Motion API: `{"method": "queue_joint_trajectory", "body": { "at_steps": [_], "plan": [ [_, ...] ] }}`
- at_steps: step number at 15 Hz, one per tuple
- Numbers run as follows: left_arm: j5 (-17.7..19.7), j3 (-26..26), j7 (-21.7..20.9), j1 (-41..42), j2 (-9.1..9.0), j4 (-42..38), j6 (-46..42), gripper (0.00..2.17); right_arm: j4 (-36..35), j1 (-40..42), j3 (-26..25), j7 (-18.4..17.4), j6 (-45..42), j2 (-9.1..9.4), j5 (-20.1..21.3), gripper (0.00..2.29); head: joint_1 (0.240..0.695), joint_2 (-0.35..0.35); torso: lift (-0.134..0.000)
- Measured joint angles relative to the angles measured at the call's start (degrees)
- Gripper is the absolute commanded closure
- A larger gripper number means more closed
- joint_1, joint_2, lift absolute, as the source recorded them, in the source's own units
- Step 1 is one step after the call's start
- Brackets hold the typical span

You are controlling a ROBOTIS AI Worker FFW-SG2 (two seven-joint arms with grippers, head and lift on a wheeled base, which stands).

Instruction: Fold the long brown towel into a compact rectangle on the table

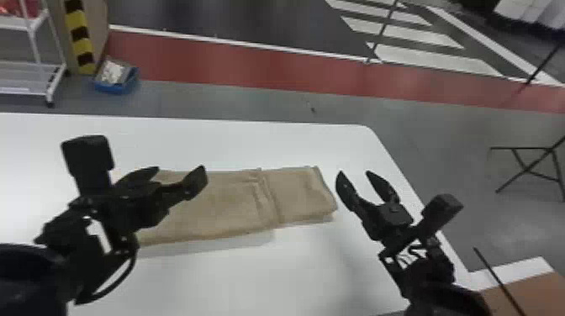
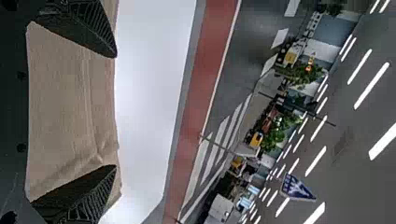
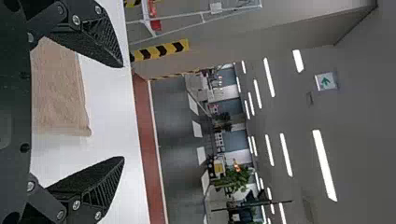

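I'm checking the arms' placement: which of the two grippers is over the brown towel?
The left gripper, open above the towel's left part. The right gripper, also open, is past the towel's right end, above the table.

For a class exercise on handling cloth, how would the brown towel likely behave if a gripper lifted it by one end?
The brown towel would probably be floppy, as its creases and soft, uneven edges suggest pliable fabric. Its layers might slip or open, since the folded part looks simply laid flat. Rolling seems unlikely, given how flat it lies on the table.
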Motion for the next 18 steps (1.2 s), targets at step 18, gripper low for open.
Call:
{"method": "queue_joint_trajectory", "body": {
  "at_steps": [18],
  "plan": [
    [4.42,10.56,-3.55,8.83,7.78,-6.79,-3.03,0.04,-1.88,-7.62,13.88,-4.87,23.62,5.88,15.6,0.42,0.695,-0.028,-0.124]
  ]
}}
